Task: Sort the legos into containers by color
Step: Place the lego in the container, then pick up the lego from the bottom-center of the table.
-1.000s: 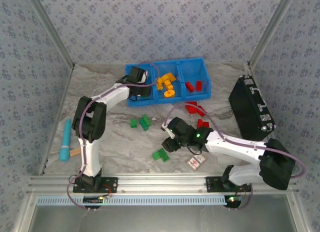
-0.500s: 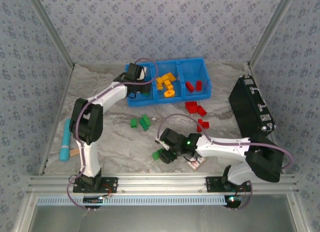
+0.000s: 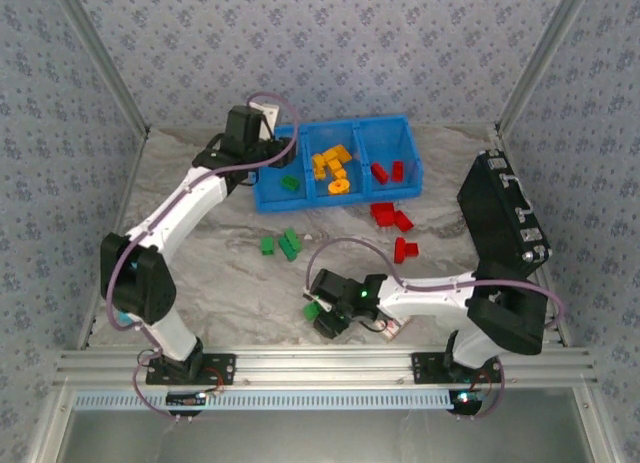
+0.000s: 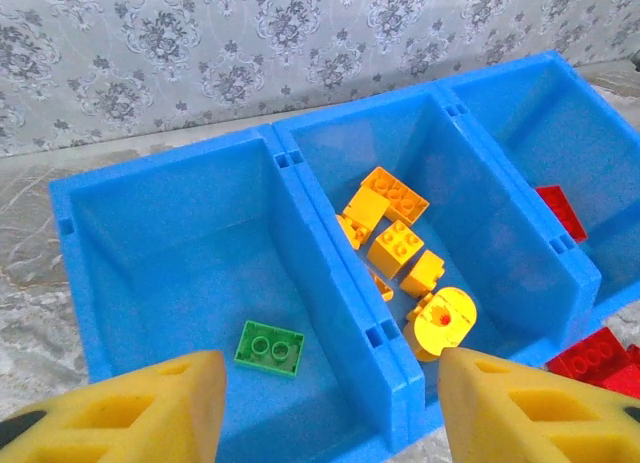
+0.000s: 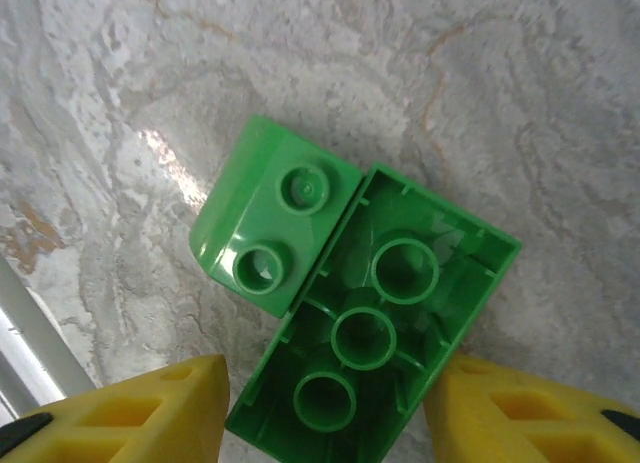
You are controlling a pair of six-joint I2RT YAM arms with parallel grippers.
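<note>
Watching my right gripper (image 5: 326, 415) straddle an upside-down green lego (image 5: 372, 341) well apart from the blue bin (image 4: 320, 253), I cannot tell if it squeezes; it looks light, hard and slippery, so I'd pinch its long sides, while my left gripper (image 4: 331, 411) hangs open over the bin.

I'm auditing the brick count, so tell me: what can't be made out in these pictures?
- Top external: right arm covers part of the green bricks at its gripper and of the card.
- Left wrist: red bricks outside the blue bin cut by the right edge.
- Right wrist: bottom edge crops the upturned green brick; the right fingers' contact is unclear.
</note>
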